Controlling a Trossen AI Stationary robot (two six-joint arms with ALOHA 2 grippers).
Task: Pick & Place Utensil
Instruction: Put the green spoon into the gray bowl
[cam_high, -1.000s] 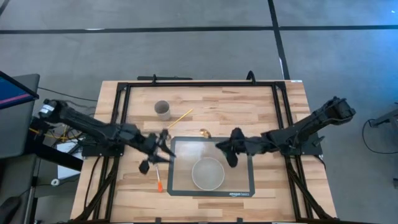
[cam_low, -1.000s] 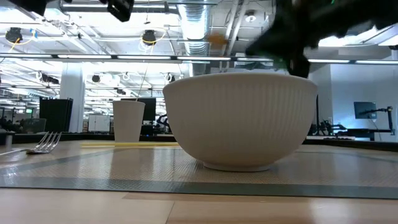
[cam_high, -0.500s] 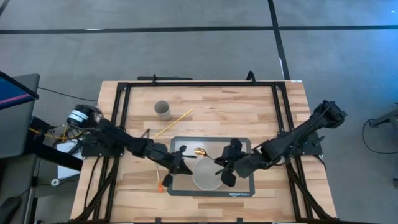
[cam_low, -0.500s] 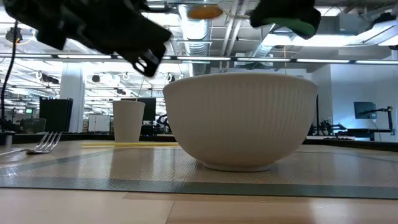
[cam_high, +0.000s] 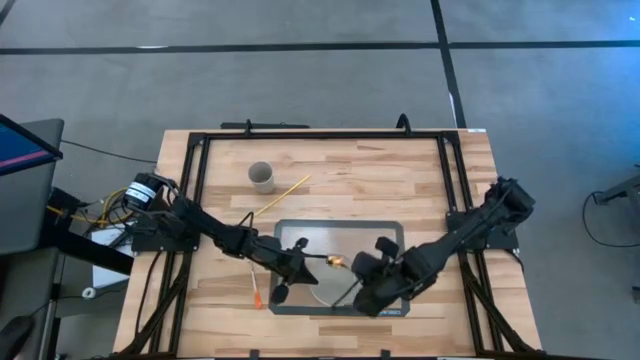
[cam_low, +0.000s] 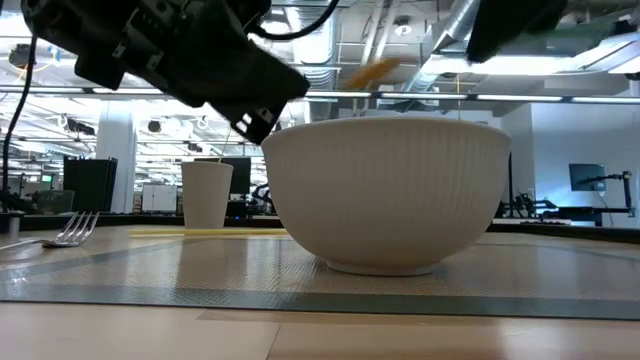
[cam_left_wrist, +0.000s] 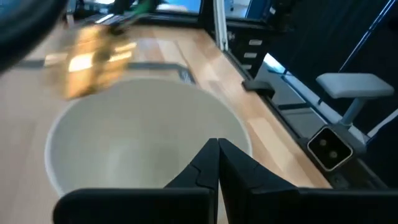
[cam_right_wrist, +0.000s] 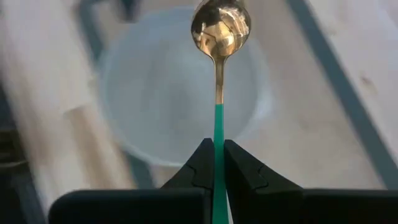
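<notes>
A spoon with a gold bowl (cam_right_wrist: 221, 25) and a green handle hangs over the white bowl (cam_right_wrist: 161, 93), with my right gripper (cam_right_wrist: 218, 152) shut on it. In the high view the spoon (cam_high: 335, 263) is over the bowl (cam_high: 325, 287) on the grey mat (cam_high: 390, 232), and my right gripper (cam_high: 357, 279) comes in from the near right. My left gripper (cam_left_wrist: 217, 155) is shut and holds nothing. It hovers at the bowl's left rim (cam_high: 306, 264). The low view shows the spoon (cam_low: 370, 72) blurred above the bowl's rim (cam_low: 390, 195). My right gripper pinches the spoon's green handle (cam_right_wrist: 218, 127) between its two fingers, well back from the gold bowl. The fingers lie along the handle, which runs straight out ahead of them. The spoon is lifted clear, above the white bowl.
A small white cup (cam_high: 261, 177) stands at the far left, with a yellow stick (cam_high: 280, 197) lying next to it. A fork with an orange handle (cam_high: 257, 290) lies left of the mat, and its tines (cam_low: 70, 232) show in the low view.
My right gripper has carried the spoon from the mat's far edge toward the near edge, to over the bowl. My left gripper has gone right and nearer, up to the bowl's left rim, and has shut.
</notes>
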